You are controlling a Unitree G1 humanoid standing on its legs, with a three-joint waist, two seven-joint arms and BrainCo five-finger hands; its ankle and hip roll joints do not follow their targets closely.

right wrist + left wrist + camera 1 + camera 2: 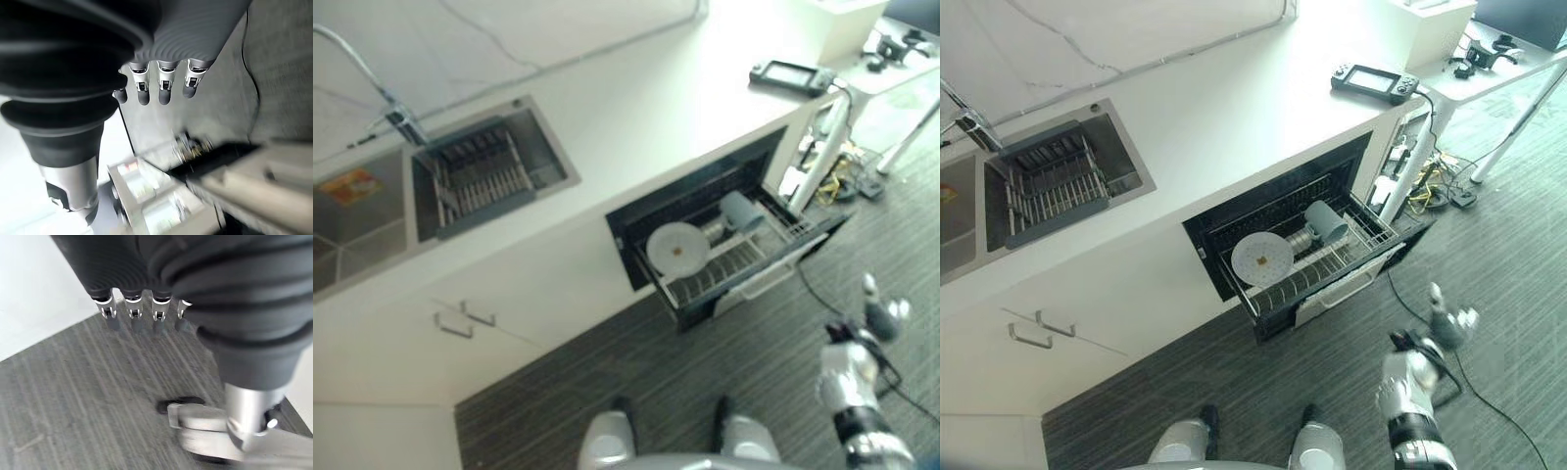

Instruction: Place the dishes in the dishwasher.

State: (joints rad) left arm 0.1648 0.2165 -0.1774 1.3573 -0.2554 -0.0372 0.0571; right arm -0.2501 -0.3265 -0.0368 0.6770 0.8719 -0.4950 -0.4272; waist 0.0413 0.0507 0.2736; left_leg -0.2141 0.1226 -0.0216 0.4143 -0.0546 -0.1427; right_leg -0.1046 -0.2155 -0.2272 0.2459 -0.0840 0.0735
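The open dishwasher [1234, 220] rack [1332, 266] holds 1 white plate [1262, 258] and 1 blue-grey cup [1326, 221]. Right hand [1446, 324] hangs empty above the floor [1508, 294], fingers relaxed; left hand [146, 308] likewise empty, fingers straight.

White surface [1234, 108] runs diagonally, marble-look backsplash [1087, 39] behind it. Steel sink [1126, 162] set into the surface, grey drying rack [1048, 181] inside, faucet [372, 78] over its far edge. White cabinet front [1087, 304] below with two bar handles [1038, 330]. Dark striped grey floor [1263, 382]. Handheld console [1373, 81] at the surface's end. White desk [1508, 69] beyond, tangled cables [1430, 196] on the floor beside it.
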